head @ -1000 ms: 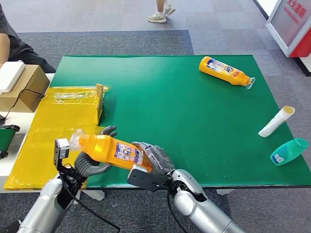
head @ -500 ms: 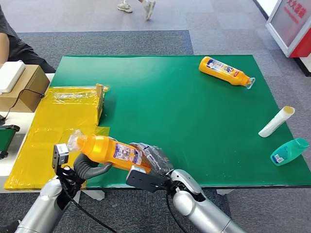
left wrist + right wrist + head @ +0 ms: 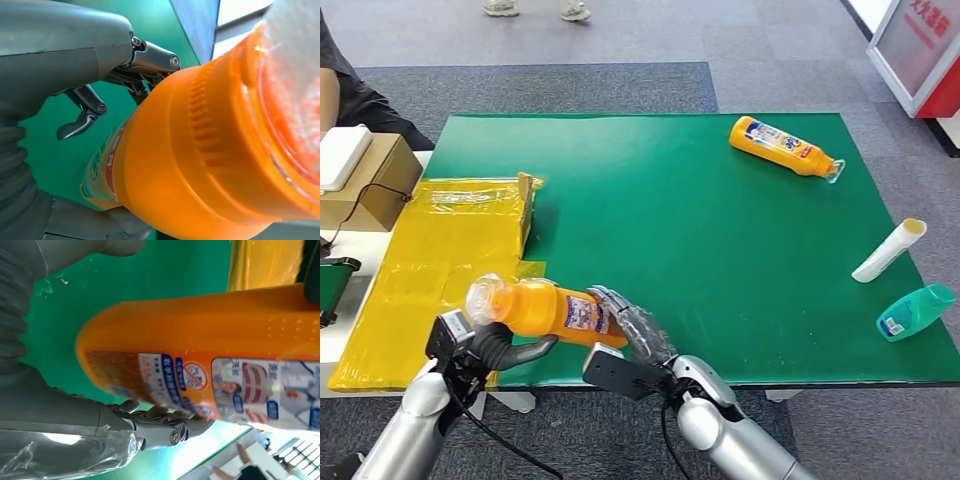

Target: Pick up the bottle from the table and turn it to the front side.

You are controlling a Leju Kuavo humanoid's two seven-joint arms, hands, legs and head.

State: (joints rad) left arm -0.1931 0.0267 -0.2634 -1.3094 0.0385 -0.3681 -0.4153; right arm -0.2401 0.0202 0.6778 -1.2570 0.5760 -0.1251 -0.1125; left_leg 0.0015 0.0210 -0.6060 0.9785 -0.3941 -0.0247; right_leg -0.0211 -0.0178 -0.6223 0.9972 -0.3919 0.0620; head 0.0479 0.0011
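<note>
Holding the orange bottle [image 3: 546,309] sideways between both hands, the robot has it up off the green table [image 3: 682,230] near the front edge, around 7 o'clock on the mat. The clear-capped neck end points toward 9 o'clock and the base toward 3. Its left hand [image 3: 505,345] cups the neck end from underneath, dark fingers curled around the bottle, and the left wrist view shows them wrapped round the orange body. The right hand [image 3: 633,328] — covered in clear plastic film — is open around the base end, with the printed label [image 3: 234,385] showing close up in the right wrist view.

Elsewhere on the table, a second orange bottle [image 3: 784,146] lies on its side around 1 o'clock. A white tube [image 3: 887,250] and a teal bottle [image 3: 915,310] lie near each other at the right edge, around 3 to 4 o'clock. A yellow sheet [image 3: 433,270] sits beside the mat at 9 o'clock, with a cardboard box [image 3: 373,180] beyond it.
</note>
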